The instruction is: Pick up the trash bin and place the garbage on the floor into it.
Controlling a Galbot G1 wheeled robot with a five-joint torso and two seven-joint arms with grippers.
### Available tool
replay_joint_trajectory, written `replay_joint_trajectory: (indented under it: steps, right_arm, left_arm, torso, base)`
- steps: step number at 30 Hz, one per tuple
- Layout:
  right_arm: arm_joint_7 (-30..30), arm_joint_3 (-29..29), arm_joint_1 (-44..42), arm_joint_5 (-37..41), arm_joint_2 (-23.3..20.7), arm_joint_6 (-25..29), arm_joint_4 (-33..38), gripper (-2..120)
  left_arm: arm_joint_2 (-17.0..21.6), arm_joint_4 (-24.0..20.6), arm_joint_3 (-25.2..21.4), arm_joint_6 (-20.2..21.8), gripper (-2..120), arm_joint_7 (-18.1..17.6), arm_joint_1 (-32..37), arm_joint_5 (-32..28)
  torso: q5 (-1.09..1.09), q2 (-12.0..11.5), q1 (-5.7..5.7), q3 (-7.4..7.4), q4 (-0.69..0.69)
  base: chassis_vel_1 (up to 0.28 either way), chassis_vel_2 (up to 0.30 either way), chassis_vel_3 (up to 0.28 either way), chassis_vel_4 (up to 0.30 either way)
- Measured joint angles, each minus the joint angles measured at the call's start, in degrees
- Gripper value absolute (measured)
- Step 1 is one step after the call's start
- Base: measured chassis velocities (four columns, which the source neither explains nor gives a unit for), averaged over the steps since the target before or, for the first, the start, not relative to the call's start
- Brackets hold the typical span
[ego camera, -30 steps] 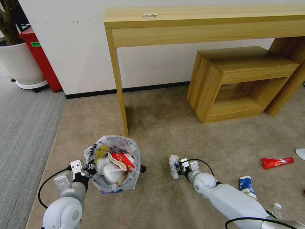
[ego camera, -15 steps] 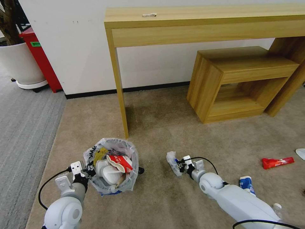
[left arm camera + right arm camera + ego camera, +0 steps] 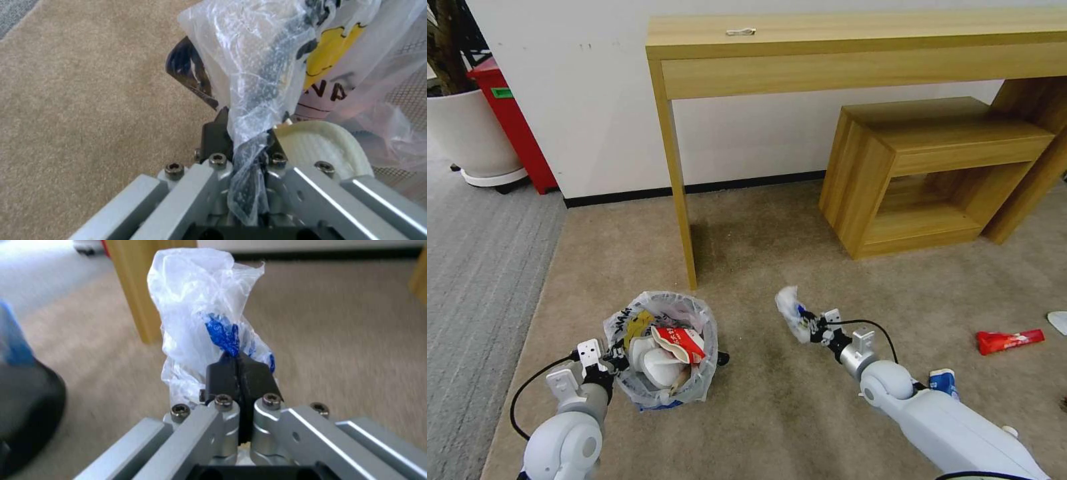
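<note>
Carpet (image 3: 774, 413) lies under both arms. Left hand (image 3: 616, 355) pinches the bin (image 3: 660, 347) by its bag rim. Right hand (image 3: 808, 325) is clamped on a crumpled plastic wrapper (image 3: 790, 308), off the floor.

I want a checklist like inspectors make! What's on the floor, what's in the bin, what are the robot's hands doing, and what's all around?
Surface: beige carpet, litter scattered at the right.
Job's things: trash bin with a crinkly bag liner, holding a red-white carton and white items; red wrapper and blue-white paper cup lie on the carpet.
Clutter: small white object on the long wooden table.
Grippers: left gripper clamps the bin's bag edge, jaws shut; right gripper holds a crumpled white-and-blue plastic wrapper above the carpet, jaws shut.
Cables: black cable loops at the left wrist, another at the right.
Surroundings: low wooden shelf unit, white planter, red box, grey carpet.
</note>
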Motion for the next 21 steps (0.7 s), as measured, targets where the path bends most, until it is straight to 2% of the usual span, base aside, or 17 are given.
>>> replay_joint_trajectory:
  steps: [5,15,18,19,21]
  right_arm:
    - [-1.61,0.75,-0.27,-0.08,-0.33,1.66,0.81,0]
    - [-12.06,3.08,-0.31,0.26,-1.55,7.65,3.55,0]
    - [-21.72,4.09,0.74,0.7,-1.75,11.49,4.42,0]
    - [-21.72,4.09,0.74,0.7,-1.75,11.49,4.42,0]
    - [-27.22,4.27,1.19,0.89,-2.02,12.89,5.73,0]
  left_arm:
    - [0.0,0.16,0.13,0.0,0,0.03,-0.05,0.08]
    - [0.15,0.42,0.62,0.05,0,0.07,-0.42,0.18]
    - [0.16,0.45,0.89,0.17,0,0.07,-0.51,0.37]
    - [0.16,0.45,0.89,0.17,0,0.07,-0.51,0.37]
    - [0.05,0.48,1.12,0.22,0,0.07,-0.57,0.56]
  torso:
    - [-0.01,0.0,0.0,0.0,0.0]
    - [0.0,0.0,0.0,0.0,0.0]
    - [-0.01,0.0,0.0,0.0,0.0]
    - [-0.01,0.0,0.0,0.0,0.0]
    - [-0.01,0.0,0.0,0.0,0.0]
  base:
    - [0.0,0.0,0.0,0.0]
    - [0.0,0.0,0.0,0.0]
    - [0.0,0.0,0.0,0.0]
    - [0.0,0.0,0.0,0.0]
    - [0.0,0.0,0.0,0.0]
